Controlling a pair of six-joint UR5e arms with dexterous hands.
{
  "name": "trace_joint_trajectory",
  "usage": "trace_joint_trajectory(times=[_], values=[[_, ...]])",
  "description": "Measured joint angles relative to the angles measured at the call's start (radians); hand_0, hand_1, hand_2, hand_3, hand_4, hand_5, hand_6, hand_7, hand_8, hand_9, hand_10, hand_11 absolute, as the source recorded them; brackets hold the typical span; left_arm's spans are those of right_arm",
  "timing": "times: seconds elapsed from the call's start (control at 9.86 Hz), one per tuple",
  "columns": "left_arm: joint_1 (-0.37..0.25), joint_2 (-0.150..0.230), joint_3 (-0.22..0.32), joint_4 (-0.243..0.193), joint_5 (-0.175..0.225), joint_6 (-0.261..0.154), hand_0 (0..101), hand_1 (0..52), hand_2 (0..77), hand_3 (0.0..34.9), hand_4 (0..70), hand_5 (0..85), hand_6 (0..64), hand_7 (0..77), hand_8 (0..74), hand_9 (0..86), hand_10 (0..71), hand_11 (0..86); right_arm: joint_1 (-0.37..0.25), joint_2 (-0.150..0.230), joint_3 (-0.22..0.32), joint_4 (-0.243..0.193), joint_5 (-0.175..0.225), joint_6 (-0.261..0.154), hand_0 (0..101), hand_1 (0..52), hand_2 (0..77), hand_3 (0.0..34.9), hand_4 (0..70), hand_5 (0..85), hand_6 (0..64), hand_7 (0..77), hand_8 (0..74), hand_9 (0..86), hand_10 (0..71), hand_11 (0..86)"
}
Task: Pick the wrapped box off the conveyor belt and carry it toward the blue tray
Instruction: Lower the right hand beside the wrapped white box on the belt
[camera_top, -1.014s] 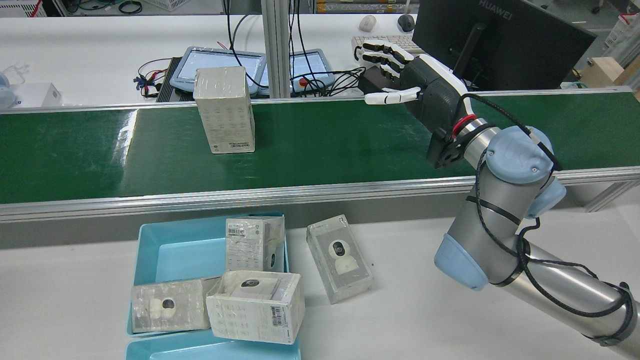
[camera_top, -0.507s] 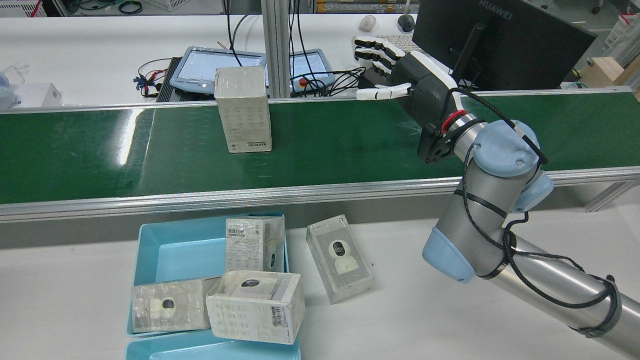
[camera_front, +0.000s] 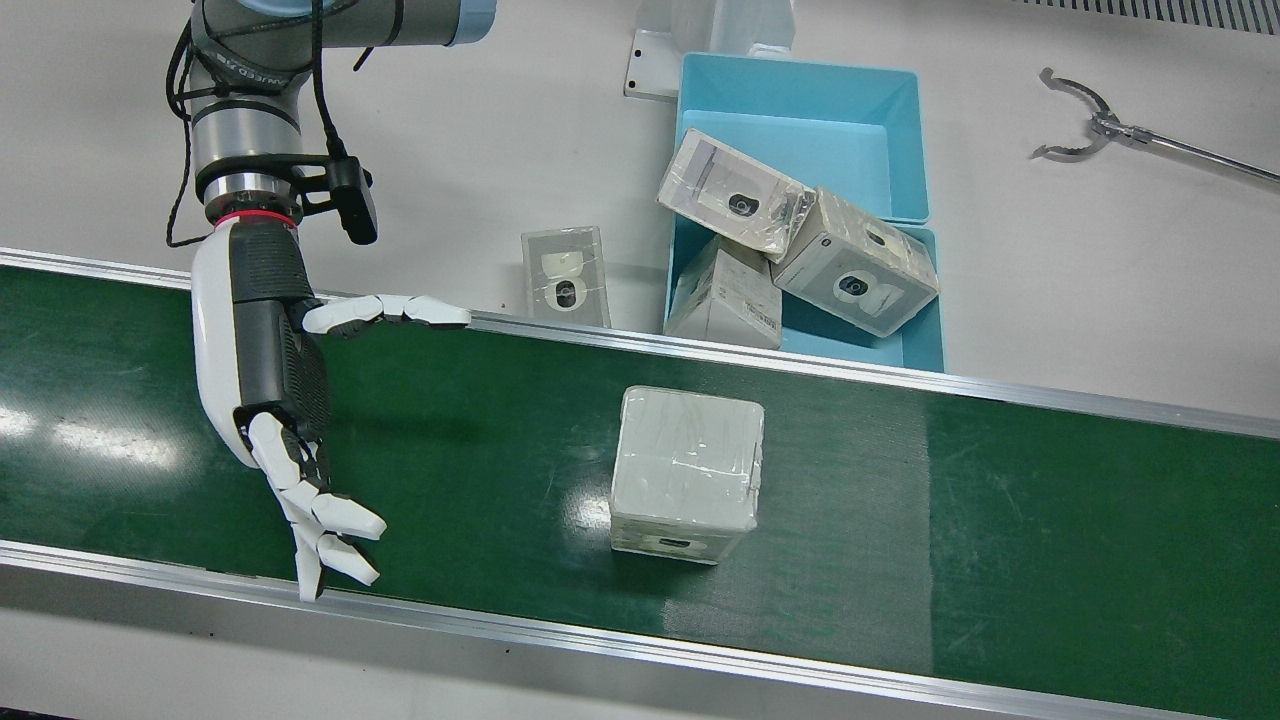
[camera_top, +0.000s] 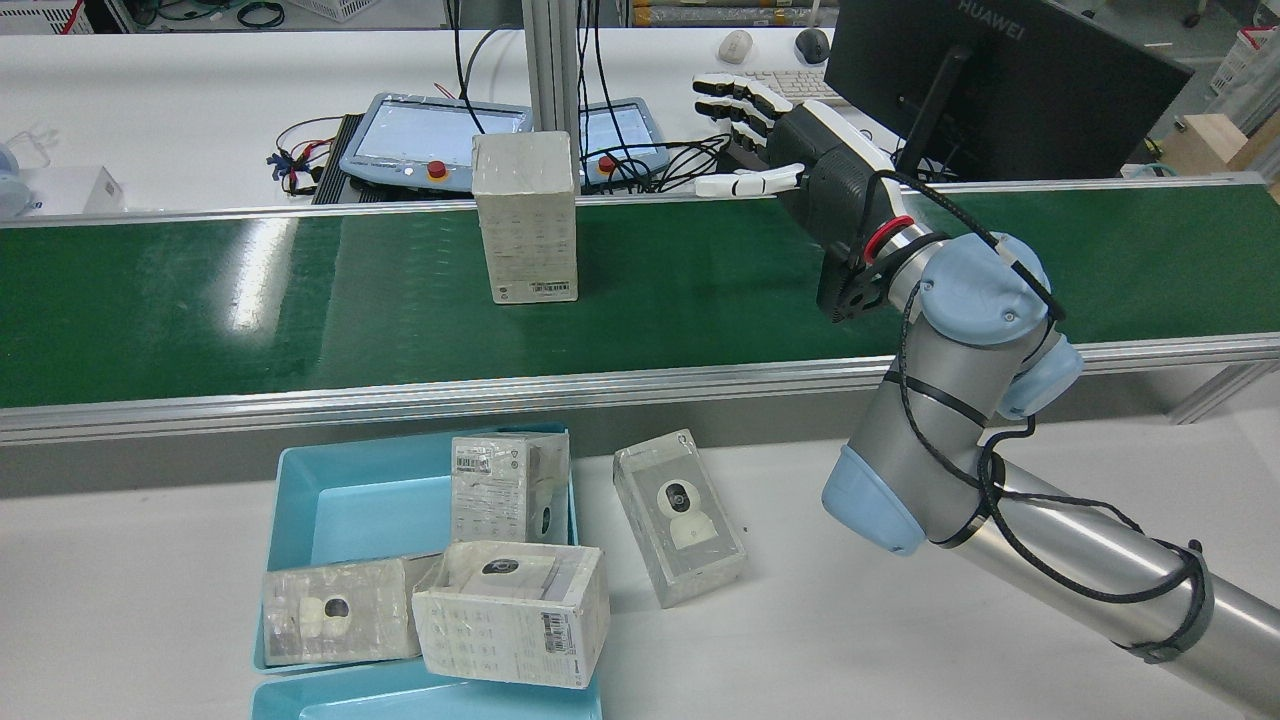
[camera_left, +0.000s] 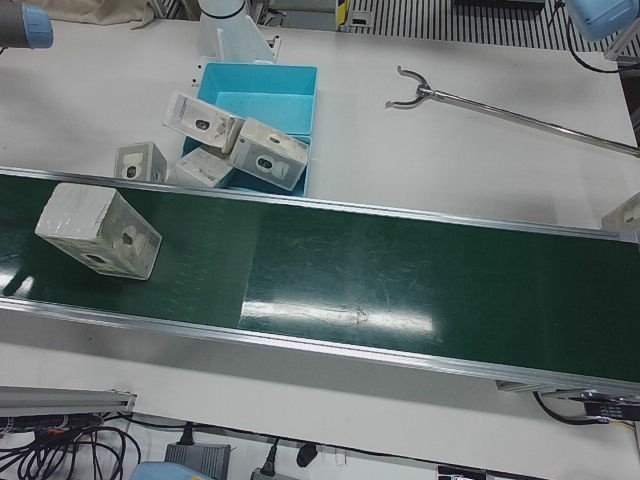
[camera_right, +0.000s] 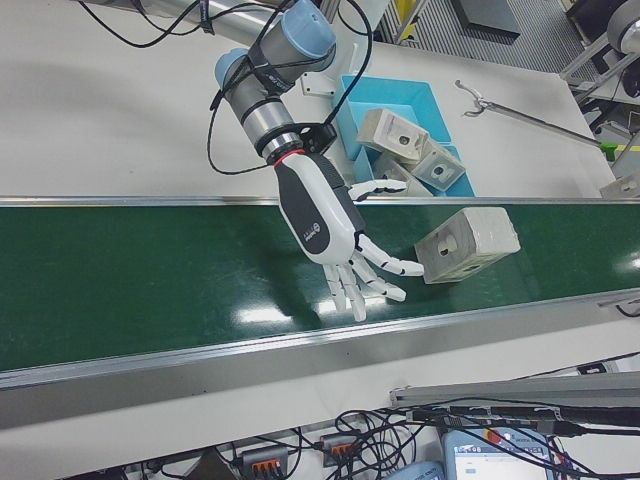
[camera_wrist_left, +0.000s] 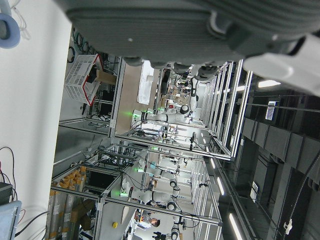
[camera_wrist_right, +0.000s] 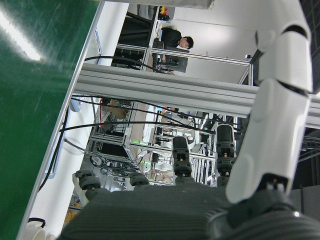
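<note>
Waiting empty, fingers spread, our right hand (camera_front: 290, 400) hovers at three o'clock of the box (camera_front: 686, 472); grasp and carry remain.

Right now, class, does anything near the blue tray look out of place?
Yes. One box lies on the table beside the tray, not in it, and another sits tilted across the tray's front rim, overhanging it.

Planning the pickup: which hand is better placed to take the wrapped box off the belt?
The right hand: it hovers open over the conveyor belt, beside the wrapped box. The left hand's camera shows no belt.
</note>
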Motion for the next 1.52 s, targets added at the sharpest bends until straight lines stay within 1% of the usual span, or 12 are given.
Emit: trace_joint_trajectory(times=[0.41, 0.91, 1.52], values=[[0.0, 0.0, 0.0, 0.0, 0.0, 0.0, 0, 0.0, 0.5, 0.0, 0.0, 0.5, 0.0, 0.5, 0.5, 0.0, 0.0, 0.0, -0.011, 0.005, -0.012, 0.001, 0.0, 0.0, 43, 10.9, 16.4, 29.9, 13.1, 21.8, 0.0, 18.0, 0.0, 1.6, 4.4, 5.4], [0.0, 0.0, 0.0, 0.0, 0.0, 0.0, 0, 0.0, 1.1, 0.0, 0.0, 0.5, 0.0, 0.5, 0.5, 0.0, 0.5, 0.0, -0.021, 0.005, -0.039, 0.017, 0.003, 0.001, 43, 10.9, 16.4, 29.9, 13.1, 22.9, 0.0, 18.0, 0.0, 1.6, 3.3, 5.4], [0.0, 0.0, 0.0, 0.0, 0.0, 0.0, 0, 0.0, 0.5, 0.0, 0.0, 0.5, 0.0, 0.5, 0.0, 0.5, 0.5, 0.0, -0.028, 0.013, -0.056, 0.027, 0.003, 0.001, 43, 10.9, 16.9, 29.9, 15.8, 24.5, 0.0, 19.1, 0.0, 1.6, 3.3, 5.4]])
